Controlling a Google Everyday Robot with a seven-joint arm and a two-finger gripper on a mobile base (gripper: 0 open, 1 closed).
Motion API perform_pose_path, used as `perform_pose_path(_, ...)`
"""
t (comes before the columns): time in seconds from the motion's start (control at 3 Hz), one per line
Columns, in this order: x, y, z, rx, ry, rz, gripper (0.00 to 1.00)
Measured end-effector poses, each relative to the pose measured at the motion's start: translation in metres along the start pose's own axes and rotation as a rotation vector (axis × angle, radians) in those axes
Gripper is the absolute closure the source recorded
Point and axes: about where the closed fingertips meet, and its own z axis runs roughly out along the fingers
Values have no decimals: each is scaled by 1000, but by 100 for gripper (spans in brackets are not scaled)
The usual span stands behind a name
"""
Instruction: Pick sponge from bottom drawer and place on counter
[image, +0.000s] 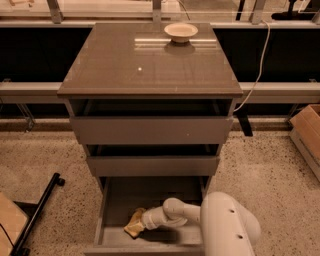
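Speckled floor (270, 170) surrounds the cabinet (150, 131), its bottom drawer (150, 194) pulled out. At the drawer's front left lies the sponge (133, 226), my gripper (145, 221) touching it; whether it grips, I cannot tell. Above the drawer, the counter (125, 65) carries a bowl (180, 31).

A speckled stone floor (45, 160) in beige fills the lower half, warmly lit. Behind, from 9 to 3 o'clock, runs a pale horizontal rail (30, 92) with dark hollows above and below it. Metal posts (54, 11) stand along the top edge at 11 to 1 o'clock. A white cable (258, 65) hangs down at 2 o'clock. A cardboard box (306, 131) sits at 3 o'clock. At 8 o'clock a black bar (37, 210) lies slantwise beside a tan board (10, 222). The gripper (141, 223) is at 6 o'clock, near the bottom edge.
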Motion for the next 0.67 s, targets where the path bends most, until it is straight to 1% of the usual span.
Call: perform_pose_path(0.67,0,0,0,0,0,0,36)
